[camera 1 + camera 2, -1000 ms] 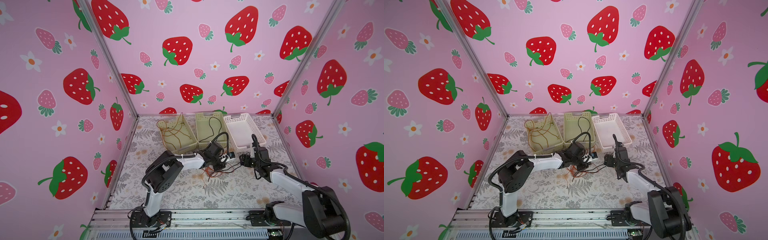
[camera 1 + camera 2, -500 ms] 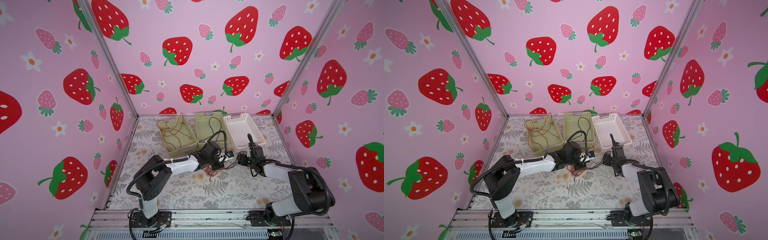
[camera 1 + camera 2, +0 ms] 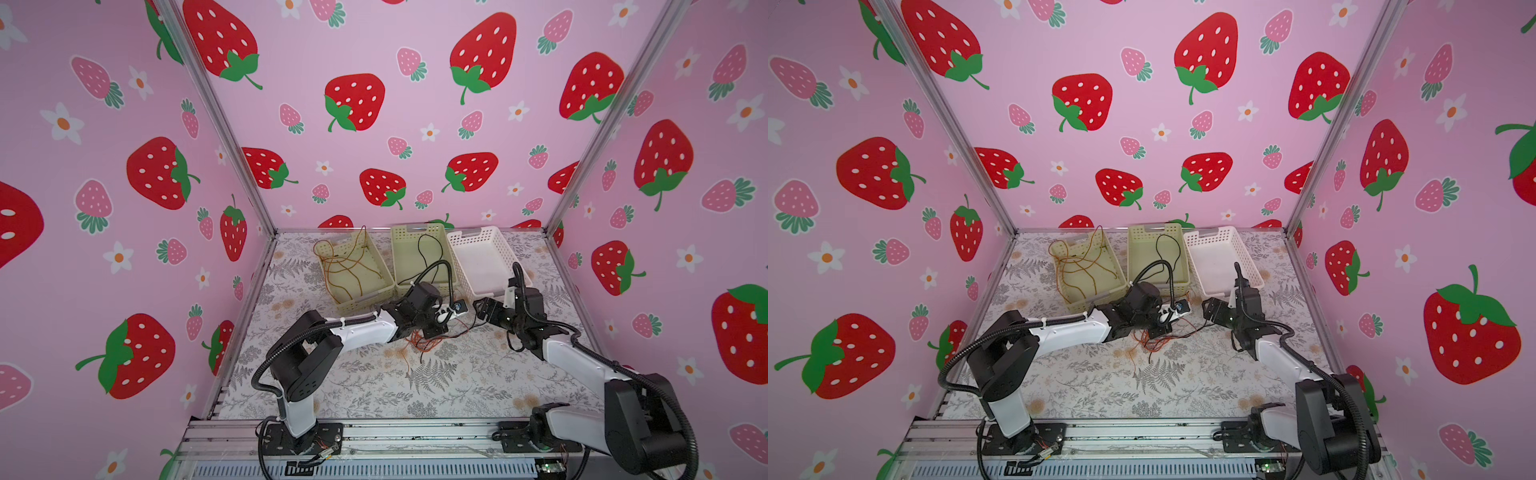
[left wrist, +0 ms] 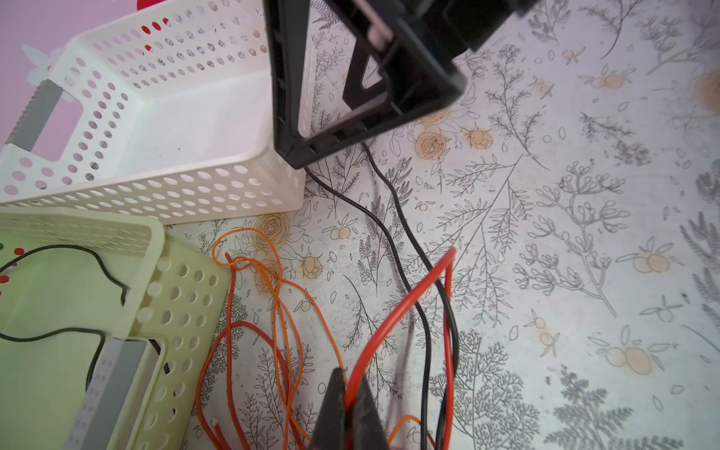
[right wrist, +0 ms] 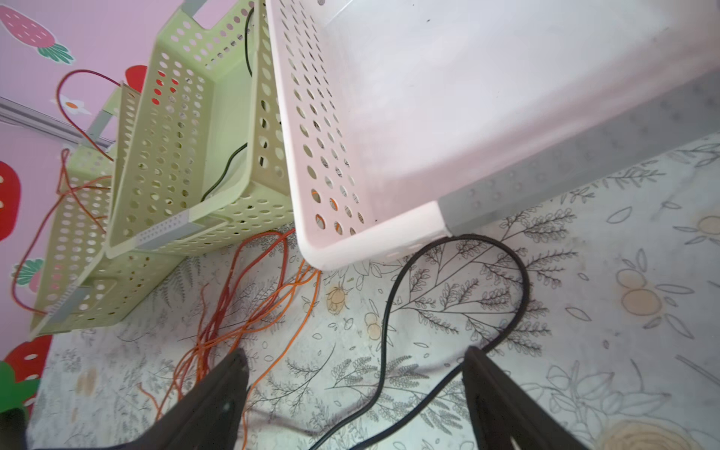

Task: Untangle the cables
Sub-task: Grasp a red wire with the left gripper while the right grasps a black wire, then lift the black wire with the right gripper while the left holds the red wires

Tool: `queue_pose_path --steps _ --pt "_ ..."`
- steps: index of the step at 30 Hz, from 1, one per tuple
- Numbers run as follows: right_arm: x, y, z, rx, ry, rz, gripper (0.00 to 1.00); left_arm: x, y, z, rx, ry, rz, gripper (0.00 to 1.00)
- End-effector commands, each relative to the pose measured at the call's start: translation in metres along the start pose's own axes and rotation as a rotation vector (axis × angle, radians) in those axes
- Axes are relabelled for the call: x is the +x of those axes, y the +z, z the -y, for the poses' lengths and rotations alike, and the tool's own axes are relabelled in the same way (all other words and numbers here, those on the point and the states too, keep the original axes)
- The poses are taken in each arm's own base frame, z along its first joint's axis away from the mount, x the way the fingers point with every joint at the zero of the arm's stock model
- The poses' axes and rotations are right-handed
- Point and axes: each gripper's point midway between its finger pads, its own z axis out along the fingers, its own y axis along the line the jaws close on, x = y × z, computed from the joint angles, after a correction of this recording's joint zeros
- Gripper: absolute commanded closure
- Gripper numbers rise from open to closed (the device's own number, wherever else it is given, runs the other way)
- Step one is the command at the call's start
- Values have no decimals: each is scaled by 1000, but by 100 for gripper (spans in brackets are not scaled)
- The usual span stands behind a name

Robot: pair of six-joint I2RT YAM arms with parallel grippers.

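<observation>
Orange-brown cables (image 3: 349,266) lie in the yellow basket (image 3: 365,304), one black cable (image 3: 419,249) in the green basket (image 3: 415,228); the white basket (image 3: 473,233) is empty. A tangle (image 3: 424,343) waits on the bench (image 3: 374,386): left hand (image 4: 348,383) clamped on a red cable (image 4: 407,297), right hand (image 5: 354,354) with jaws apart

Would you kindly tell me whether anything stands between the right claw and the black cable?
Nothing visible does: the right claw is open and the black cable loops across bare tablecloth between its fingers. The white basket sits just beyond the loop, off the path.
</observation>
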Motion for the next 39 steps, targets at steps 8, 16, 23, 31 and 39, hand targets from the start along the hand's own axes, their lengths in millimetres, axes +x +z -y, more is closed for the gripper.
queue_pose_path --steps 8,16,23,31,39 --pt "44 13 -14 -152 217 -174 19 -35 -8 -9 -70 17 78 100" --pt "40 4 -11 -138 201 -157 21 -40 -16 -30 -185 -5 62 100" --pt "35 -11 -4 -117 232 -128 19 -40 -27 -37 -236 -12 68 100" --pt "39 -13 -8 -146 316 -144 15 -47 -23 -31 -233 -11 82 100" --pt "39 -1 -2 -138 367 -135 16 -56 -25 -27 -238 -2 119 100"
